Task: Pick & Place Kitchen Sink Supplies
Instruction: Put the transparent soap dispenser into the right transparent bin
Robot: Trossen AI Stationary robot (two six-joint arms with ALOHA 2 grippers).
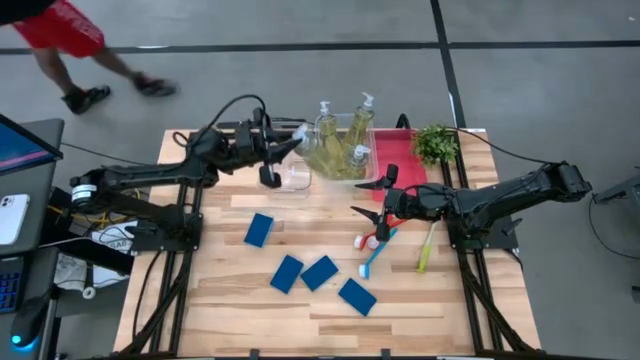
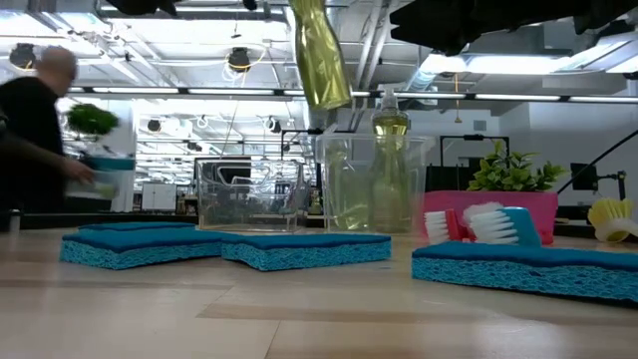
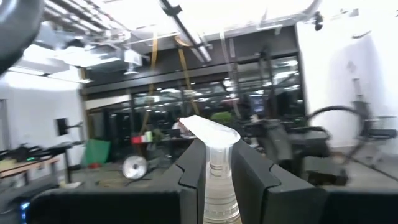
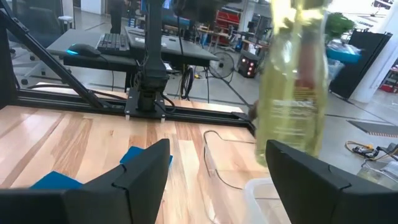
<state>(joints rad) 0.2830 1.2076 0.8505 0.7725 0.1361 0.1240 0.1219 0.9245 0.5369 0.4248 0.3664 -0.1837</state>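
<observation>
My left gripper is raised over the small clear bin and shut on a clear pump bottle of yellow-green liquid. Three more such bottles stand in the larger clear bin. My right gripper is open and high over the table, beside the heads of the red brush and blue brush. The yellow-green brush lies further right. Several blue sponges lie flat on the wood. In the right wrist view the held bottle shows ahead of the open fingers. My left gripper pinches the bottle between its two fingers at the neck, just under the white pump head. The fingers come in about level from the table's left. The bottle is lifted clear and hangs below them, slightly tilted, over the bins.
A small clear bin sits left of the larger one. The red tray and a green plant are near the far right edge. A person walks beyond the far left corner. Bare wood shows at the near edge.
</observation>
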